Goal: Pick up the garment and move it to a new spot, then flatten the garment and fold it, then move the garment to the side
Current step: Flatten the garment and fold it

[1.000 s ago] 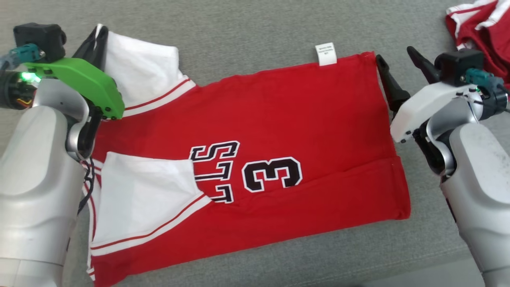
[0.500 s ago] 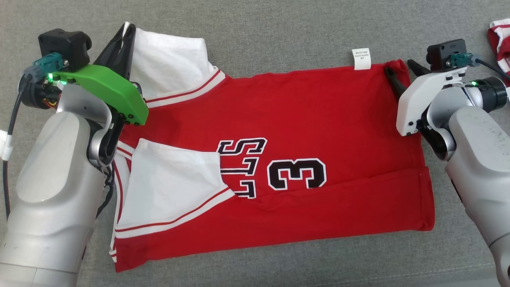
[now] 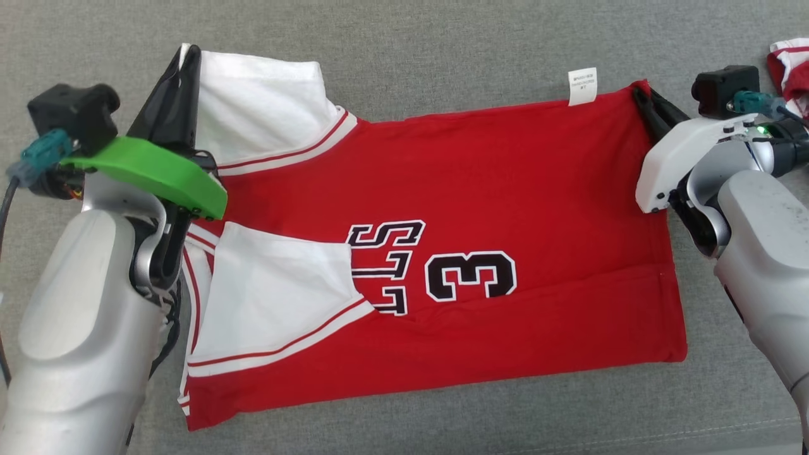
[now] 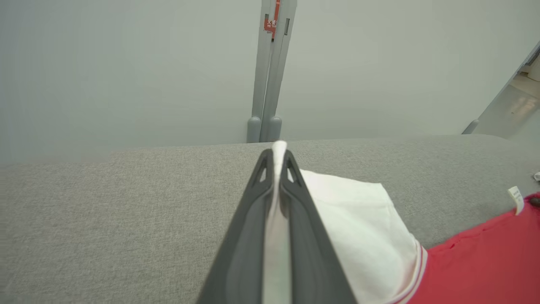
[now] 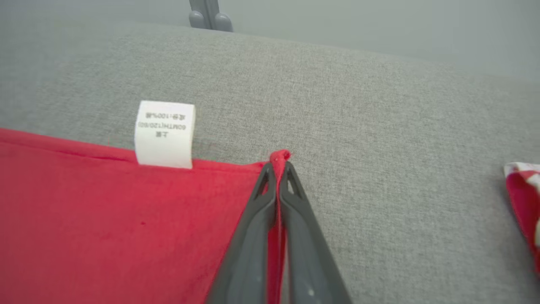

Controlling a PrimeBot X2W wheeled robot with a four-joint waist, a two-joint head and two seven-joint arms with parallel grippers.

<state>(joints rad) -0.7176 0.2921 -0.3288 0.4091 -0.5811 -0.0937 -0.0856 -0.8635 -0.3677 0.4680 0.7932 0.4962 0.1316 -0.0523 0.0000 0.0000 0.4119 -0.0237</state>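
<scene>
The garment (image 3: pixel 480 189) is a red jersey with white sleeves and a black "3", spread sideways on the grey cushion (image 3: pixel 442 38). At the far left my left gripper (image 3: pixel 187 57) is shut on the edge of the white sleeve (image 3: pixel 259 107); in the left wrist view white cloth (image 4: pixel 276 219) runs between the fingers (image 4: pixel 244 236). My right gripper (image 3: pixel 639 91) is shut on the jersey's far right hem corner; the right wrist view has the red corner (image 5: pixel 280 156) pinched at the tips, beside the white care label (image 5: pixel 164 133).
Another red and white garment (image 3: pixel 787 63) lies at the far right edge, also visible as (image 5: pixel 525 207). A grey post (image 4: pixel 270 71) stands against the wall beyond the cushion's far edge. Bare grey cushion surrounds the jersey.
My right gripper has come in from beside the hem and shut on the red corner. The head camera has shifted. My left gripper keeps its hold on the white sleeve.
</scene>
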